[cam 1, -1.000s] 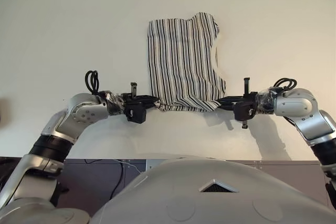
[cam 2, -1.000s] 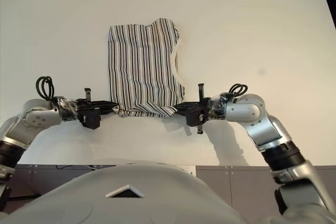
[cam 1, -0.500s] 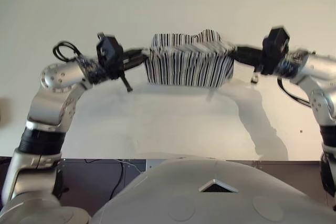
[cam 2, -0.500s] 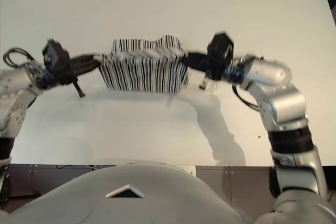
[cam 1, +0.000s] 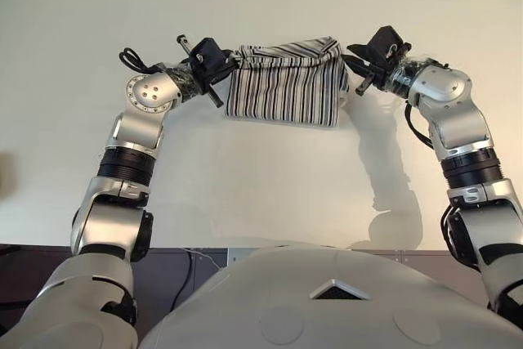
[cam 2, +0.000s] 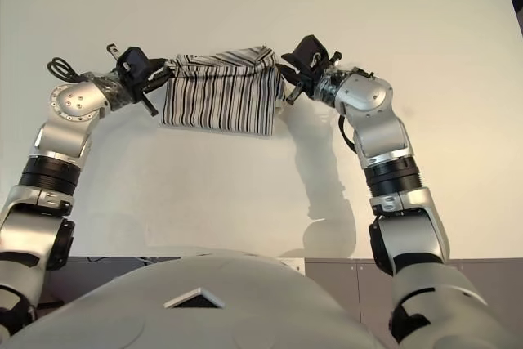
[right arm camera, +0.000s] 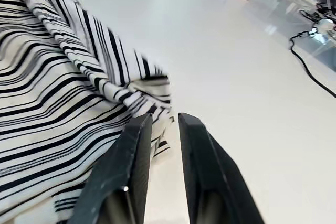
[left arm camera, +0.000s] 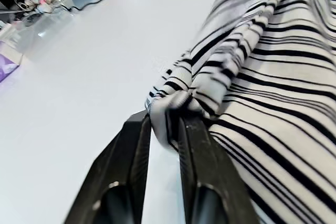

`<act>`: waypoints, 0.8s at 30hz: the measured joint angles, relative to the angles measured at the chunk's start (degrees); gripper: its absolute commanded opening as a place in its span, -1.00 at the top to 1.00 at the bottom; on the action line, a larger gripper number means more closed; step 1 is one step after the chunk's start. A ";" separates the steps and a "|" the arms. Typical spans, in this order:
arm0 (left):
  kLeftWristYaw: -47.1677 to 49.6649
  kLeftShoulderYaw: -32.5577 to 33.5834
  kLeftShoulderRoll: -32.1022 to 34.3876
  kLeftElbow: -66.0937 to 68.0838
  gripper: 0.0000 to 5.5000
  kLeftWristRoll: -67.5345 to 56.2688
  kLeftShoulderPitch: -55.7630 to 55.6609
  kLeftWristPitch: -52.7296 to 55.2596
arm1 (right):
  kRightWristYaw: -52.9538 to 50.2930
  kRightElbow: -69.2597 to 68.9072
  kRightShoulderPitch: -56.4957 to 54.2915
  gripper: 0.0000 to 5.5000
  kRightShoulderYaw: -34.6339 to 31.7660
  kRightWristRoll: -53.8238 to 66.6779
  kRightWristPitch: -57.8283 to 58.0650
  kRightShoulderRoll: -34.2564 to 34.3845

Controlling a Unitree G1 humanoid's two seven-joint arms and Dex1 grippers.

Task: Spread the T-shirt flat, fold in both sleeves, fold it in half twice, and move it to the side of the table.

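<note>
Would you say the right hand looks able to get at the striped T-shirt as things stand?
Probably yes: the right hand sits right at the edge of the T-shirt, with nothing between them.

The T-shirt [cam 1: 284,87], striped black and white, is folded over into a wide, short band, well back from the near edge of the table [cam 1: 245,194]. Its top fold is bunched and rumpled, and its left upper corner is pinched in the left gripper [left arm camera: 165,121].

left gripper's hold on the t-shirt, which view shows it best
Left wrist view: the left gripper pinches a bunched corner of the t-shirt up close. The eye views show it small at the shirt's left edge.
</note>
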 measured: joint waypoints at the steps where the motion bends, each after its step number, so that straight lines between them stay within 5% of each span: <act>1: 4.00 0.65 -1.27 2.39 0.60 1.41 -1.21 -1.92 | -1.40 1.92 -0.85 0.39 -0.18 -1.07 -0.67 0.59; 4: 12.11 3.10 -4.07 7.98 0.60 3.30 -4.91 -5.22 | -5.58 7.16 -2.23 0.16 -0.84 -3.62 -2.87 2.57; 7: 16.87 3.83 -4.74 15.44 0.60 5.85 -7.29 -4.03 | -12.58 9.23 -3.55 0.16 -3.59 -4.39 -3.01 6.05; 13: 24.59 7.36 -6.14 21.83 0.60 6.77 -7.16 1.14 | -9.19 -9.25 -2.25 0.16 -2.04 0.15 1.03 12.35; 19: 40.90 24.18 -17.00 11.11 0.60 -7.25 -3.51 6.32 | -1.66 -9.76 7.31 0.16 8.99 -2.82 9.05 12.32; 24: 42.89 23.45 -21.78 4.36 0.60 -6.95 -0.14 8.76 | -11.45 1.80 -0.23 0.16 1.42 -1.45 19.17 19.86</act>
